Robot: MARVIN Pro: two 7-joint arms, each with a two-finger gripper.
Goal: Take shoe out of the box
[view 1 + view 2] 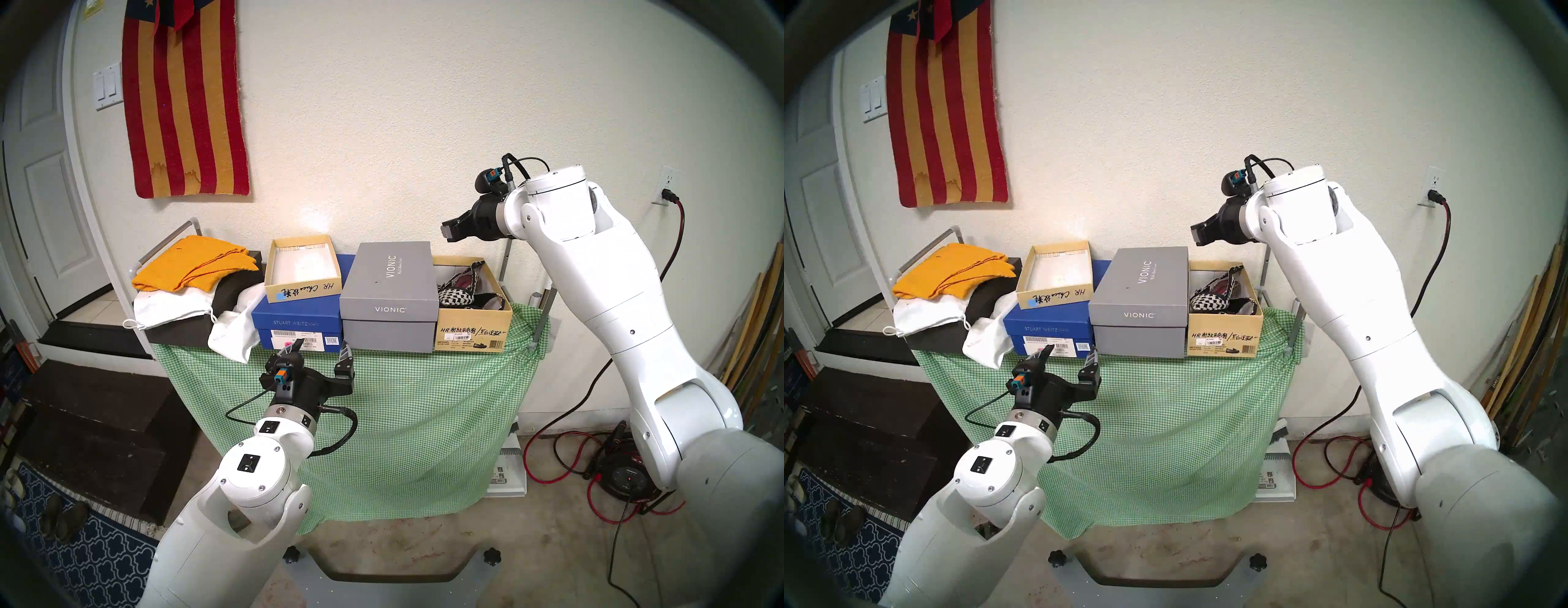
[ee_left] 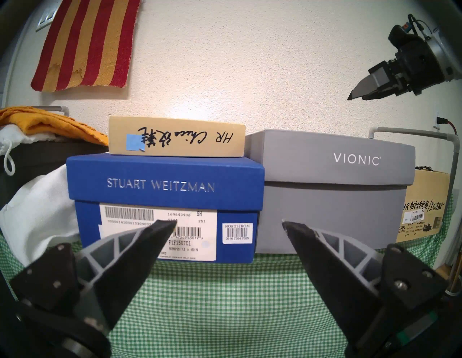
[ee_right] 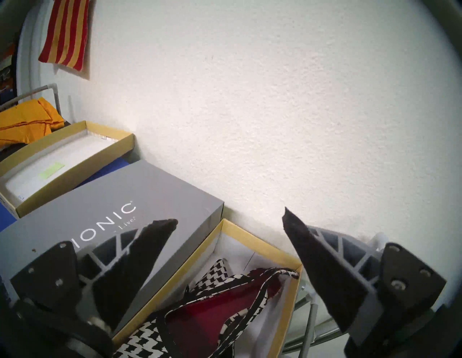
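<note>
A table draped in green-and-white checked cloth [image 1: 382,416] stands against a white wall, carrying a row of shoeboxes. The closed grey VIONIC cardboard box [image 1: 388,297] sits at the middle of the row and serves as the marker here. Just to its left is a closed blue STUART WEITZMAN box [image 1: 297,325], with a shallow, open tan cardboard box bearing a blue sticker [image 1: 303,271] resting on top of it. Further left of the grey box lies a folded orange cloth [image 1: 197,263] on white fabric bags.

Touching the grey box's right side is the open tan cardboard shoebox with black "HR" handwriting and a barcode label [image 1: 473,331]. Inside it lie black-and-white houndstooth shoes with dark red lining [image 3: 212,310], one across the other; how many there are is hard to make out from the tangle of straps.

The right gripper [image 1: 450,232] hangs in the air above the tan shoebox's rear, up and to the right of the grey box, its black fingers [image 3: 140,262] spread apart and holding nothing. The left gripper [image 1: 318,354] hovers in front of and below the blue box, over the hanging cloth, its fingers [image 2: 135,260] likewise spread wide and empty, pointing at the blue box's label.
</note>
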